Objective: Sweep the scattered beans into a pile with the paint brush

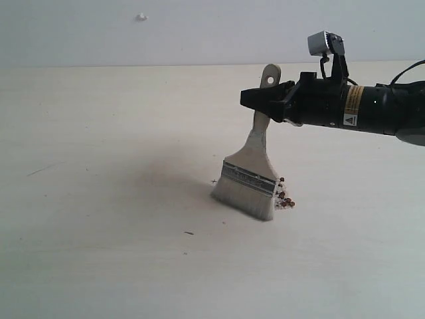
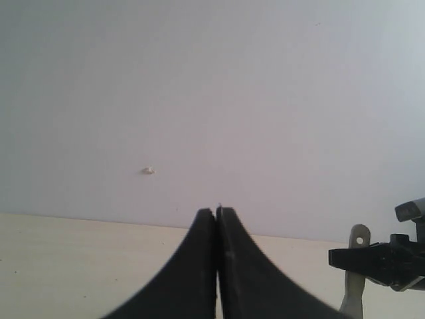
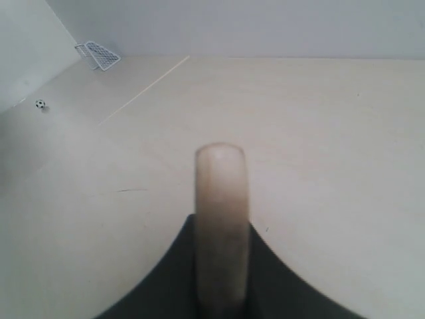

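The paint brush (image 1: pixel 255 169) stands tilted on the pale table, bristles (image 1: pixel 244 199) pressed down and cream handle up. My right gripper (image 1: pixel 262 100) comes in from the right and is shut on the handle (image 3: pixel 221 219), which fills the gap between its black fingers. Small reddish-brown beans (image 1: pixel 285 197) lie bunched against the right end of the bristles; whether more sit behind the brush is hidden. My left gripper (image 2: pixel 217 212) is shut with nothing in it and points at the back wall; it sees the handle top (image 2: pixel 358 266) at its right edge.
The tabletop (image 1: pixel 99 199) is pale wood with a few dark specks (image 1: pixel 189 233). A tiny toy goal (image 3: pixel 98 54) and ball (image 3: pixel 40 104) sit at a far corner in the right wrist view. A small mark (image 1: pixel 141 17) shows on the back wall.
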Motion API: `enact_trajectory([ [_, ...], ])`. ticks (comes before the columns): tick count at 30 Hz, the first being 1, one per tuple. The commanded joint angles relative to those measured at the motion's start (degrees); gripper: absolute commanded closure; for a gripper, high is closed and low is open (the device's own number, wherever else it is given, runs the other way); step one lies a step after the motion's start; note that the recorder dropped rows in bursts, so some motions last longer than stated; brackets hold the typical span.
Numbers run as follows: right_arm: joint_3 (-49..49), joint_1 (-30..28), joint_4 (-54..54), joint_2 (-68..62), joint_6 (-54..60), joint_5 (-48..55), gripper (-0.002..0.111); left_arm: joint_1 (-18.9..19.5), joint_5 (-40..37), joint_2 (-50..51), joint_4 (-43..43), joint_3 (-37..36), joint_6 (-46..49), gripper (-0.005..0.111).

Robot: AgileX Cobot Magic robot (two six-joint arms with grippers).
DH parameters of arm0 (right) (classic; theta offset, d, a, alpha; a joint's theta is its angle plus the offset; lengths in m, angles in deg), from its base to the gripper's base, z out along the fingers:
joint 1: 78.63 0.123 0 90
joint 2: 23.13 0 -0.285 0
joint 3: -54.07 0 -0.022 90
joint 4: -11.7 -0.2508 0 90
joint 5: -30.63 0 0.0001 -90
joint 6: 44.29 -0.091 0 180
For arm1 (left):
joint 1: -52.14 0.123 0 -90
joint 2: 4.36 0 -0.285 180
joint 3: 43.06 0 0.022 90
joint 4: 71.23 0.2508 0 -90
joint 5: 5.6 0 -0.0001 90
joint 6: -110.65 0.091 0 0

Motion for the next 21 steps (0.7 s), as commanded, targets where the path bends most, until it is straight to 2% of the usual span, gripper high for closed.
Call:
enact_trajectory([
  [1, -0.2, -0.4, -0.3, 3.3, -1.7, -1.3, 0.108, 0.0, 0.0, -0.4, 0.2, -0.3, -0.2, 0.107],
  [7, -1.1, -2.2, -1.6, 11.1, -4.7, 0.7, 0.108, 0.0, 0.0, -0.4, 0.2, -0.3, -0.2, 0.107],
  [10, -4.9, -2.3, -8.7, 15.0, -1.1, 5.4, 0.108, 0.0, 0.0, -0.4, 0.2, -0.3, -0.2, 0.107],
  [18, -23.7, -1.3, -47.8, 23.2, 25.9, 3.5, 0.108, 0.0, 0.0, -0.4, 0.2, -0.3, -0.2, 0.107],
  [21, -28.3, 0.2, -55.7, 23.2, 31.2, 1.3, 0.108, 0.0, 0.0, -0.4, 0.2, -0.3, -0.2, 0.107],
])
